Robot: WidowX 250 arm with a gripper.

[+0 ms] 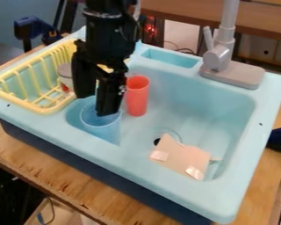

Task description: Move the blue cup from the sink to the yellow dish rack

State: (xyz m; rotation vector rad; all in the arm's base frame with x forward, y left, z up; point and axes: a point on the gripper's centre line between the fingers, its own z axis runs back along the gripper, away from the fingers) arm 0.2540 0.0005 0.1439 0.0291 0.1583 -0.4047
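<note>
The end effector, partly open and empty, hangs over a blue cup in the sink.

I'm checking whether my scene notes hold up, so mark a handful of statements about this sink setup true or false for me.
1. The red cup stands inside the light blue sink. True.
2. The gripper is over the faucet. False: it is at the clear blue cup.
3. The dish rack is yellow. True.
4. The piece of cardboard lies in the dish rack. False: it lies in the sink, by the drain.
5. The gripper's fingers are apart. True.
</note>
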